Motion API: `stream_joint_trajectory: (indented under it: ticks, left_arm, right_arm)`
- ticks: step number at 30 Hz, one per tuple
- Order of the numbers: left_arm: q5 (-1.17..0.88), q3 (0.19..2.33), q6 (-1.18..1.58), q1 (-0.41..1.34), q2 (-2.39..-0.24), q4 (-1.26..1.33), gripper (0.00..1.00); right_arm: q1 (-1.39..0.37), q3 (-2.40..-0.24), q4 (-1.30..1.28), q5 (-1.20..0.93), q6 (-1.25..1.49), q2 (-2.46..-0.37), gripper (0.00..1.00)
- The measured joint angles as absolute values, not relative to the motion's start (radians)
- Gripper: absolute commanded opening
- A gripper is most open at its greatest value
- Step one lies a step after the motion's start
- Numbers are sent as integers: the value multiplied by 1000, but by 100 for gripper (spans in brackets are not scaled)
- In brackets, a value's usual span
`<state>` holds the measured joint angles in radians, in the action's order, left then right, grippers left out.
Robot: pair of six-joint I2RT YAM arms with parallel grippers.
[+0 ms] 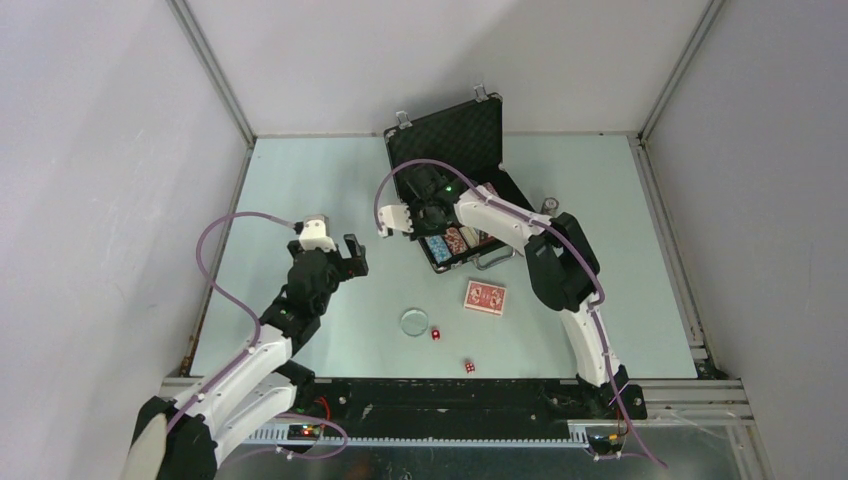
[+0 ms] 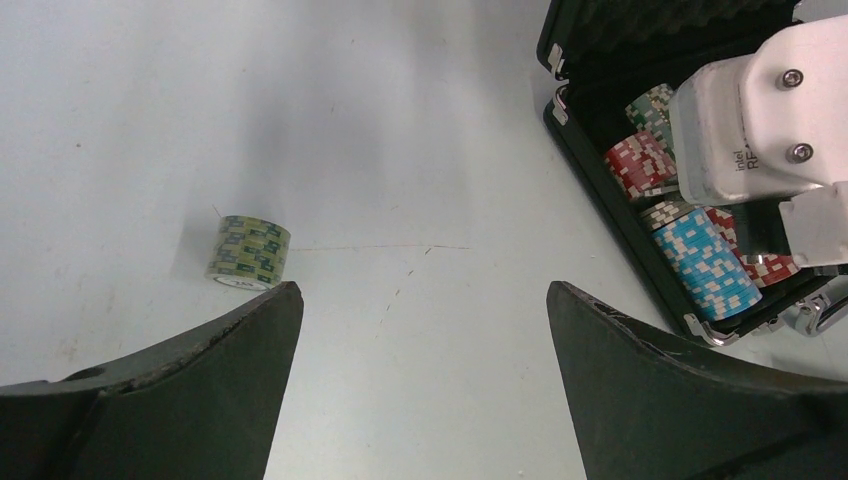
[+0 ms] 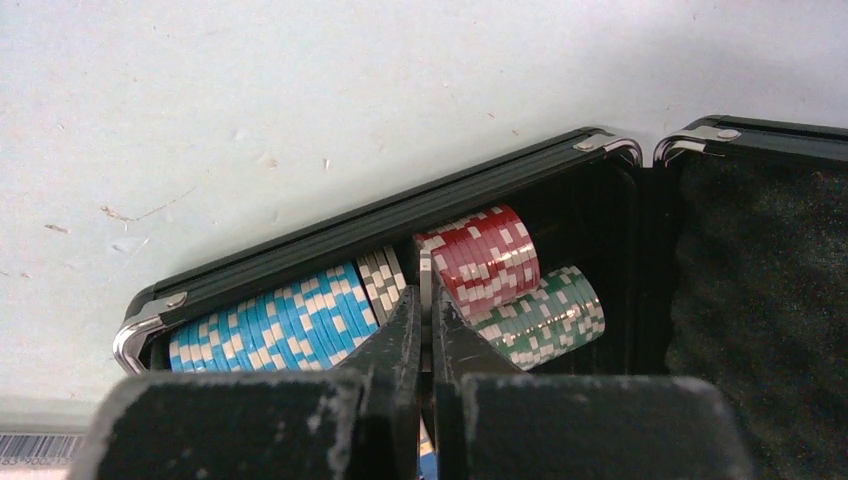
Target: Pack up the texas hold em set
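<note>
The black briefcase (image 1: 447,140) stands open at the back, its foam-lined lid up. Blue (image 3: 280,325), red (image 3: 485,260) and green (image 3: 545,315) striped chip stacks lie in its tray. My right gripper (image 1: 432,222) reaches into the tray; its fingers (image 3: 425,295) are almost closed on a thin grey-white piece held edge-on, seemingly a chip. My left gripper (image 1: 350,255) is open and empty left of the case. A green chip stack (image 2: 249,252) lies on the table just beyond its left finger (image 2: 240,340). The cards, dice and disc lie on the table.
Red-backed cards (image 1: 485,297) lie in front of the case. A clear round disc (image 1: 414,321) and two red dice (image 1: 436,333) (image 1: 468,367) sit nearer the arm bases. The case's silver handle (image 1: 495,260) faces the cards. White walls enclose the table.
</note>
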<state>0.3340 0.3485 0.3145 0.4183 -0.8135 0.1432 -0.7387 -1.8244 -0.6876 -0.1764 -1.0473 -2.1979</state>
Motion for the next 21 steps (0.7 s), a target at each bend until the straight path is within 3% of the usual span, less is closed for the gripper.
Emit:
stream_joint_trajectory:
  ticks: [3, 5, 6, 8, 21]
  left_arm:
    - [334, 348, 315, 418, -813, 144, 100]
    - [334, 348, 315, 418, -814, 144, 100]
    - [334, 348, 315, 418, -815, 144, 100]
    - [334, 348, 315, 418, -818, 144, 100]
    - [329, 348, 315, 409, -822, 144, 99]
  right_arm:
    - [-738, -1826, -694, -175, -1064, -2198, 0]
    - [-738, -1827, -696, -169, -1070, -2198, 9]
    - [-738, -1832, -702, -165, -1071, -2199, 27]
    - [-735, -1858, -728, -157, -1072, -2209, 54]
    - [-707, -1912, -770, -188, -1045, -2216, 54]
